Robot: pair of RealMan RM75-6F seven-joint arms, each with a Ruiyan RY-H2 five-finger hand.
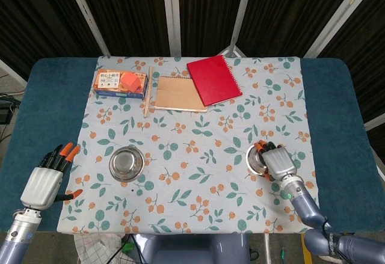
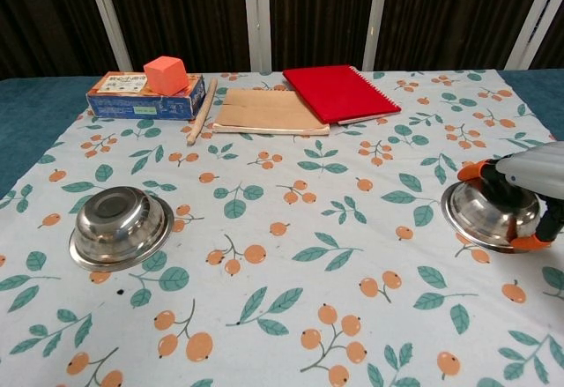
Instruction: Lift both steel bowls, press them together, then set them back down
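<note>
A floral cloth (image 1: 198, 138) is covering the blue table (image 1: 42, 107) in front of dark curtains. My right hand (image 1: 277, 162) is clamping over the right bowl (image 2: 485, 215), fingers curling around its far rim and thumb hooking the near edge, with the bowl sitting near the cloth's right side. The left bowl (image 1: 126, 162) is resting on the cloth by itself, well apart from my left hand (image 1: 43, 183), which is hovering off the cloth's left edge with its fingers spread and holding nothing. At the far side, an orange cube (image 2: 166, 75) is sitting on a flat box (image 2: 141, 96), beside a wooden stick (image 2: 202, 110), a tan pad (image 2: 269, 110) and a red notebook (image 2: 339, 93).
</note>
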